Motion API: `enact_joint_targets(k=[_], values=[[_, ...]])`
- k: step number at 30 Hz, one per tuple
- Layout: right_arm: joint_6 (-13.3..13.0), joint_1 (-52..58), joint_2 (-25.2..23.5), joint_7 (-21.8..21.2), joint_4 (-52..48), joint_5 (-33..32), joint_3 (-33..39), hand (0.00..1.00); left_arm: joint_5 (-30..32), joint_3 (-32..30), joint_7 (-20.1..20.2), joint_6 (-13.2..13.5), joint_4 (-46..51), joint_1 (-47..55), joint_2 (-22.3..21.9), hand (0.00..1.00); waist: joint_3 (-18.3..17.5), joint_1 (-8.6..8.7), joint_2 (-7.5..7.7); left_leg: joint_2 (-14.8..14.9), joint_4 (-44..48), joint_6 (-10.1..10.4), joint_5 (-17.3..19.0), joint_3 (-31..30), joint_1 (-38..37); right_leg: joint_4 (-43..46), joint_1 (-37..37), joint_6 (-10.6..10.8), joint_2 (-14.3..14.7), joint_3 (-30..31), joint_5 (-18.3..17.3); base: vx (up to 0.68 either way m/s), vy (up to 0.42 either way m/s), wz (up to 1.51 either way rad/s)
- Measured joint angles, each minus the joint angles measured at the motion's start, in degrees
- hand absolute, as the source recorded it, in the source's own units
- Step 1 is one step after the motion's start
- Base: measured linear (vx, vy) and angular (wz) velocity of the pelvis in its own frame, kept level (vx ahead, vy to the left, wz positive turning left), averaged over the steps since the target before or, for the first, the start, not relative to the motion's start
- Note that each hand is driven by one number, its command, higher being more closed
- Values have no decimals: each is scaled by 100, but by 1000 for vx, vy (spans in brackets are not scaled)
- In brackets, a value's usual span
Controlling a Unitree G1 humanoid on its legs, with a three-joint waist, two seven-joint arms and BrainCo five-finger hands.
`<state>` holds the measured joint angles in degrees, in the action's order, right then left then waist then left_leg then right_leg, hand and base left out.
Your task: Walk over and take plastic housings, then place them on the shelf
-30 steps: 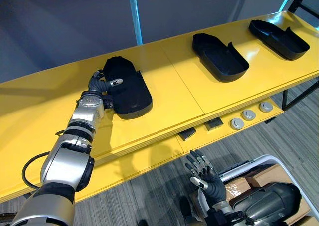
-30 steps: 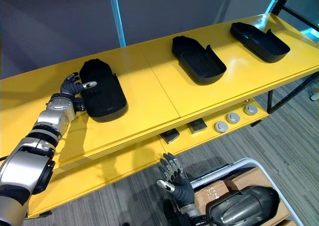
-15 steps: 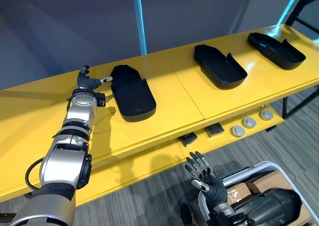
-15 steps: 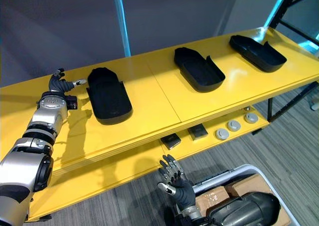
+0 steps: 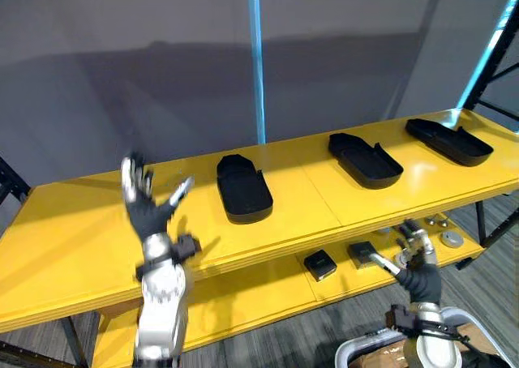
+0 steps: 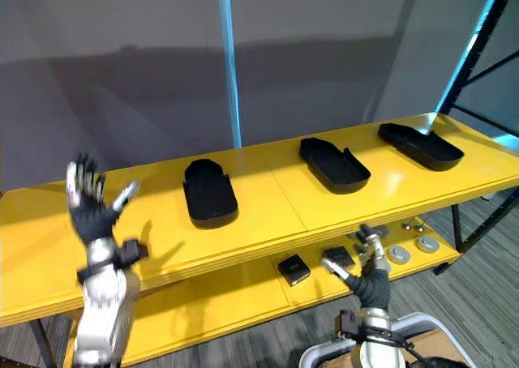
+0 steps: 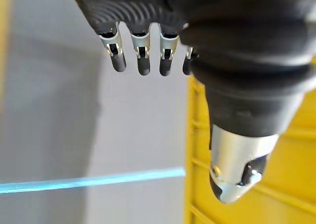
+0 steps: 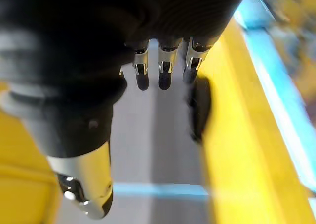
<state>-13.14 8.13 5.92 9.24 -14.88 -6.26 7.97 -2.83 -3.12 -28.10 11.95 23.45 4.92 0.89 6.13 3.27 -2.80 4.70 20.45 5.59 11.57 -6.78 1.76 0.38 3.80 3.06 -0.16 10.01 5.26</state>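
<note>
three plastic housings (image 5: 243,191) already lie along the shelf (image 5: 73,246) top
left hand (image 5: 146,210) and right hand (image 5: 415,258) both splayed and empty; placing looks done.

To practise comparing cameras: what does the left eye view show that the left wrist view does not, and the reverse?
Left eye view: three black housings on the yellow shelf, small parts on the lower shelf, the right hand.
Left wrist view: the left hand from close up, fingers straight, thumb apart, holding nothing.
Both: the open left hand, yellow shelf, grey wall and blue strip.
</note>
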Motion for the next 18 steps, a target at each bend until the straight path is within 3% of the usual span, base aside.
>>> enact_joint_targets(k=[1,3,4,5,6,7,8,9,10,11,12,13,14,15,16,17,18], values=[[-78,-157,9,125,-91,7,-101,0,76,73,-41,106,204,348,-63,0,-21,-139,-52,-115,498,41,363,-876,92,302,235,24,248,473,-28,-159,123,-210],[-153,-148,3,220,-406,4,-224,0,117,160,-43,202,250,418,-63,0,-47,-162,-156,-333,910,90,850,-1984,104,870,671,121,592,984,-135,-186,215,-174],[-161,-57,5,230,-586,-6,-256,0,134,177,-41,241,252,414,-63,0,-48,-122,-160,-422,982,22,1093,-2298,90,1168,912,186,738,1227,-193,-230,266,-161],[-179,79,6,211,-771,-18,-254,0,165,200,-26,258,249,391,-78,0,-40,-66,-166,-473,992,-131,1378,-2382,94,1377,1124,231,850,1434,-223,-334,354,-153],[-189,337,-67,173,-904,-61,-242,0,200,232,-18,258,216,321,-68,0,105,-31,37,-653,1143,-229,1429,-2101,120,1384,1168,244,849,1787,-219,-306,311,-144],[-185,550,-115,128,-1051,-151,-240,0,203,235,-17,263,219,294,-80,0,173,51,162,-789,1216,-275,1415,-1928,127,1170,1138,245,815,2055,-220,-448,483,-194],[-185,797,-140,42,-1372,-269,-244,0,202,225,-6,277,218,198,-84,0,178,83,253,-975,1251,-503,1305,-1658,285,444,1106,235,684,2616,-282,-351,371,-179],[-190,797,-141,7,-1443,-268,-246,0,202,174,8,302,215,120,-93,0,188,82,229,-950,1210,-630,1221,-1422,389,212,1128,194,640,2754,-505,-380,367,-213],[-190,745,-144,-56,-1467,-268,-248,0,202,88,45,318,185,-15,-89,0,274,71,270,-849,1118,-757,1039,-975,515,193,1337,258,624,2556,-522,-418,305,-228],[-190,726,-184,-173,-1426,-271,-282,0,196,66,111,318,48,-103,-67,0,245,16,419,-700,814,-745,733,-265,631,468,1624,26,480,1097,-370,-385,265,-239],[-190,679,-197,-208,-1358,-291,-293,0,192,69,143,311,-31,-106,-69,0,239,-43,436,-586,623,-732,605,17,621,583,1727,-141,419,456,-265,-374,249,-235],[-186,591,-216,-236,-1223,-361,-305,0,186,60,180,300,-122,-100,-94,0,273,-105,379,-366,348,-702,430,371,575,837,1767,-356,377,-378,-122,-195,126,-198],[-185,490,-251,-258,-995,-446,-294,0,178,55,243,300,-206,-121,-142,0,345,-115,264,-51,35,-639,203,659,503,1301,1638,-364,349,-881,-122,-175,99,-167],[-185,469,-256,-259,-888,-453,-292,0,160,58,274,300,-229,-130,-155,0,371,-116,222,49,-76,-601,116,745,467,1485,1566,-319,313,-930,-154,-151,8,-146],[-179,456,-292,-268,-612,-456,-289,0,45,82,378,305,-239,-136,-169,0,383,-112,202,246,-313,-516,-54,980,443,1803,1226,-89,98,-926,-336,-173,-155,-123],[-176,421,-375,-268,-399,-461,-296,0,-159,107,455,311,-269,-120,-170,0,371,-152,234,373,-400,-435,-106,1220,492,1851,759,-69,-268,-935,-724,-142,-161,-111],[-171,396,-392,-269,-359,-461,-306,0,-187,105,471,310,-274,-108,-169,0,365,-163,247,389,-414,-411,-119,1279,506,1819,666,-64,-347,-938,-814,-121,-223,-97]])
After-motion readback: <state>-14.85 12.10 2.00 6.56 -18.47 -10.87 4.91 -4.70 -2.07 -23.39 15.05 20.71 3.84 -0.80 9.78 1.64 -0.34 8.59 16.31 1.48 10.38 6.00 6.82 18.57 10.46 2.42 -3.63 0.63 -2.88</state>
